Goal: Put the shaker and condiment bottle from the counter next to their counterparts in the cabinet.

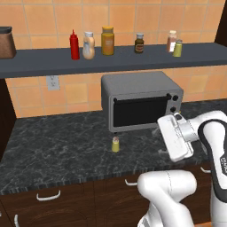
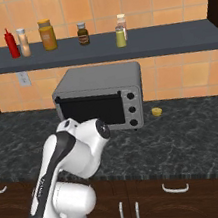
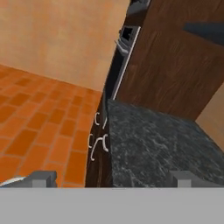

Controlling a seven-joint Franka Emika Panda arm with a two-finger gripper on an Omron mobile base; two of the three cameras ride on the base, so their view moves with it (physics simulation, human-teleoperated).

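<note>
Standing on counter (image 1: 57, 150): shaker (image 1: 115, 144), before toaster oven (image 1: 142, 99)
Bottle (image 1: 88, 45): on shelf (image 1: 40, 62) beside red bottle (image 1: 74, 45)
Gripper (image 3: 111, 179): jaws apart, empty

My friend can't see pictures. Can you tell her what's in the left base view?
A tiny yellow-green shaker stands on the dark counter before a grey toaster oven. The peach condiment bottle sits on the shelf beside a red squeeze bottle.

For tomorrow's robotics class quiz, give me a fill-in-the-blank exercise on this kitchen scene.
1. The shaker stands on the ____ in front of the toaster oven.
2. The condiment bottle stands on the cabinet beside the ____ squeeze bottle.
3. The toaster oven's door is ____.

Missing words: counter; red; closed
</note>
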